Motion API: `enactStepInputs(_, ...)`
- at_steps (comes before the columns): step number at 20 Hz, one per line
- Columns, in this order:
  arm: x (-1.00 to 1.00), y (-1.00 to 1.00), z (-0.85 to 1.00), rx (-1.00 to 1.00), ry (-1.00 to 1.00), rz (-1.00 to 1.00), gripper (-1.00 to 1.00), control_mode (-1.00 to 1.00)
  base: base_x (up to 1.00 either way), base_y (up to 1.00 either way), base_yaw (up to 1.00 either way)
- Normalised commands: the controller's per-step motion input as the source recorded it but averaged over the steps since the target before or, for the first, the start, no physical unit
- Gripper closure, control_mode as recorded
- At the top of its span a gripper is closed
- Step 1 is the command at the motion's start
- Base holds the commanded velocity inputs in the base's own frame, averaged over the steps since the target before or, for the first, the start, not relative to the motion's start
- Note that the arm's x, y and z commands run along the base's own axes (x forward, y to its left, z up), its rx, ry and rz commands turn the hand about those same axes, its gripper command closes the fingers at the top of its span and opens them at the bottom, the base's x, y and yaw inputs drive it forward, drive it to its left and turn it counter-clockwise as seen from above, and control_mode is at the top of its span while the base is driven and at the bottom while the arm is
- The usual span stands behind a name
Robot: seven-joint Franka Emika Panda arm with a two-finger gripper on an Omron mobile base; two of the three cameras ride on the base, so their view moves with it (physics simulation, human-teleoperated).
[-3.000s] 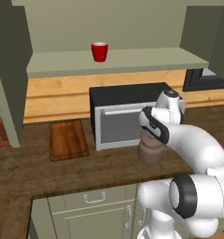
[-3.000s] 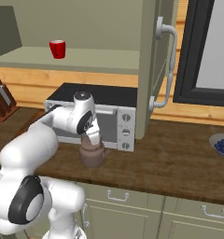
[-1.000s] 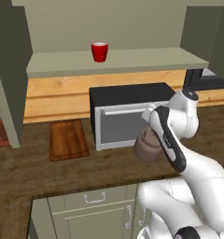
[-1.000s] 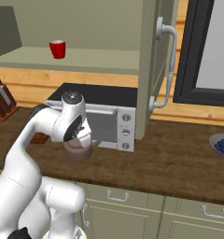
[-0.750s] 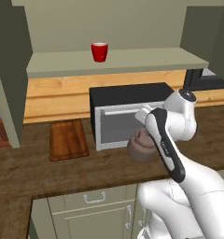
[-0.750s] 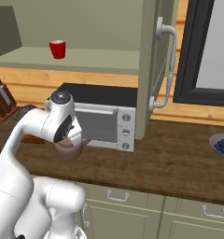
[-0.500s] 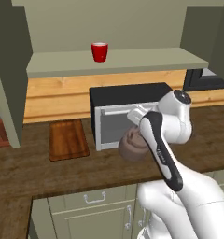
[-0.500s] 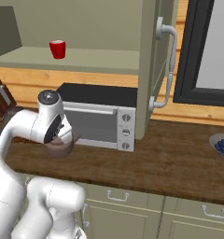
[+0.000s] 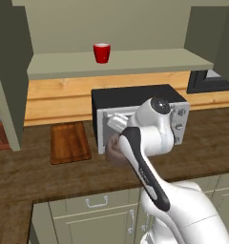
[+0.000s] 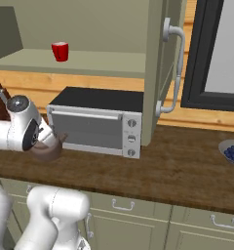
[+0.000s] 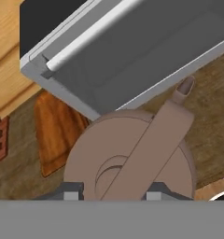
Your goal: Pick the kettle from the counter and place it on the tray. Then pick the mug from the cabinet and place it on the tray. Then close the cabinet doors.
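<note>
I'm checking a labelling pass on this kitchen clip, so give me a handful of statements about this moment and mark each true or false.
1. The kettle is held in the gripper by its arched handle. True.
2. The kettle already rests on the tray. False: it is carried in front of the toaster oven, and the tray lies bare further to the left.
3. The mug stands on the cabinet shelf. True.
4. The mug is blue. False: it is red.
5. The cabinet doors are shut. False: they stand open, with the shelf exposed.
</note>
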Motion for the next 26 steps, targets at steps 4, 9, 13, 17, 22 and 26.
enactStepInputs(4, 0.00, 0.59, 0.12, -0.16, -0.05, 0.04, 1.00, -1.00, 0.00, 0.00, 0.00)
enactStepInputs(9, 0.07, 0.57, 0.05, -0.14, 0.00, 0.05, 1.00, -1.00, 0.00, 0.00, 0.00)
enactStepInputs(13, 0.18, 0.62, 0.02, -0.11, 0.00, 0.04, 1.00, -1.00, 0.00, 0.00, 0.00)
enactStepInputs(17, 0.26, 0.52, 0.01, -0.01, 0.00, 0.06, 1.00, -1.00, 0.00, 0.00, 0.00)
enactStepInputs(22, 0.47, 0.20, -0.03, 0.00, -0.01, 0.12, 1.00, -1.00, 0.00, 0.00, 0.00)
enactStepInputs(26, 0.41, 0.26, -0.03, -0.01, -0.12, 0.15, 1.00, -1.00, 0.00, 0.00, 0.00)
